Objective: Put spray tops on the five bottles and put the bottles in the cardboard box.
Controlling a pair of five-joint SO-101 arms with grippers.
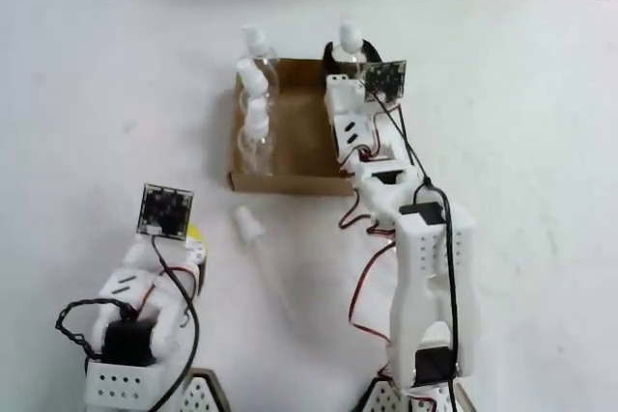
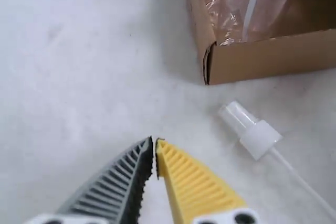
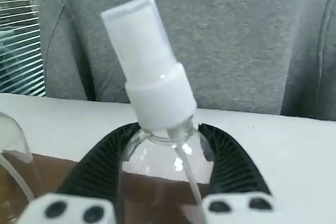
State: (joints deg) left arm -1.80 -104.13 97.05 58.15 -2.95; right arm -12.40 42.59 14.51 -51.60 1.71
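High view: the desk point(image 1: 97, 74) is carrying the cardboard box point(image 1: 304, 156), with capped bottles point(image 1: 256, 108) sitting along one wall. The right arm point(image 1: 425, 267) is stretching across the box, the right claw point(image 3: 168, 148) clamping a bottle point(image 3: 157, 182), top fitted, at the far rim. Lowering it upright beside the others before releasing looks wisest. The left claw point(image 2: 155, 153), tips together and empty, is hovering low near a loose spray top point(image 2: 252, 129) lying just outside the box.

No lettering, label, number or sign can be read on the cardboard box point(image 1: 299, 142), the bottles point(image 1: 257, 118) or the loose spray top point(image 1: 249, 223).
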